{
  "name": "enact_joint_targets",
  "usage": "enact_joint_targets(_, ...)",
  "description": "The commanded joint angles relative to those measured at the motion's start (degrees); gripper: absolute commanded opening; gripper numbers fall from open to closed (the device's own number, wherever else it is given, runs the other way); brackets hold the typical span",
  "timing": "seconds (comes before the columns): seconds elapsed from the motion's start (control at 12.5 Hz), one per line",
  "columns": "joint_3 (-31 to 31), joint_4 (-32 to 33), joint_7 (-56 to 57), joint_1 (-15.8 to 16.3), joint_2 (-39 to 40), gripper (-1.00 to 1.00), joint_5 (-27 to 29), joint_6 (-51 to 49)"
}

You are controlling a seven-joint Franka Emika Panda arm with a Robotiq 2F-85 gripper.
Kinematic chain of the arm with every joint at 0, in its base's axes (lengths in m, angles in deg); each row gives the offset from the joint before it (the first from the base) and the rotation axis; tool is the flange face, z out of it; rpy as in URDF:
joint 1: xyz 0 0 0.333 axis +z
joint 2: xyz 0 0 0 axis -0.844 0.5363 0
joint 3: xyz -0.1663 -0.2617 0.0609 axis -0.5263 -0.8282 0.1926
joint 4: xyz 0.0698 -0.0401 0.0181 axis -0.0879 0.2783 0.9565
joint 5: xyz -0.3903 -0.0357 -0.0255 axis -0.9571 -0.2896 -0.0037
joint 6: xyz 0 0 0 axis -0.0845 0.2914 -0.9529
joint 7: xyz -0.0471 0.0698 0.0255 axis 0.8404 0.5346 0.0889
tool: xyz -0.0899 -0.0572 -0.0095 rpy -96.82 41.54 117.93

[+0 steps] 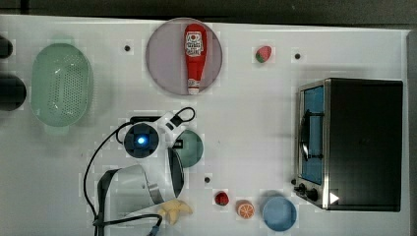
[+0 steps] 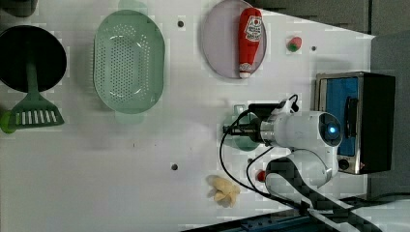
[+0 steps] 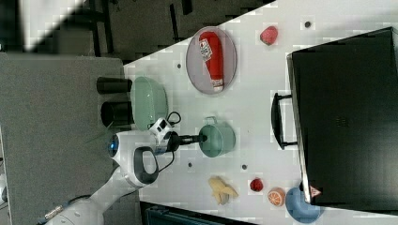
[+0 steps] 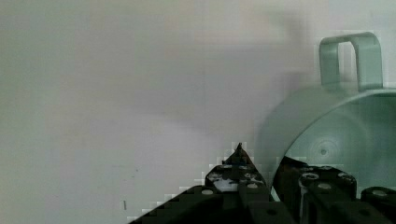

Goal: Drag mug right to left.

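A white bench (image 1: pixel 255 123) holds a red ketchup bottle (image 1: pixel 194 56) lying on a round grey plate (image 1: pixel 162 64), with a pale mint perforated colander (image 1: pixel 61 83) toward the top view's left. At the top view's right stands a black and silver toaster oven (image 1: pixel 354 142). Near it sit a light blue round bowl (image 1: pixel 279 214), an orange half (image 1: pixel 245 210), a small red fruit (image 1: pixel 222 198) and a peeled banana (image 1: pixel 174 211).

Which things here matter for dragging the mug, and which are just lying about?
In the job:
- mug
- tool, closed on the mug's rim

Lying about:
- colander
- ketchup bottle on the plate
- toaster oven
- blue bowl
- banana
- orange half
- strawberry
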Motion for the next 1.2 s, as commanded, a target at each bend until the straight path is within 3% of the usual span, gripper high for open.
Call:
enact_joint_targets(0.08, 0.52, -3.36, -8.31, 4.68, 2.04, -0.65, 0.35, 0.04)
enact_joint_targets(0.72, 0.52, -7.89, -8.65, 10.05, 4.87, -0.65, 0.35, -0.64)
enact_joint_targets(1.2, 0.55, -13.91, -16.14, 14.57, 7.83, -0.65, 0.32, -6.06)
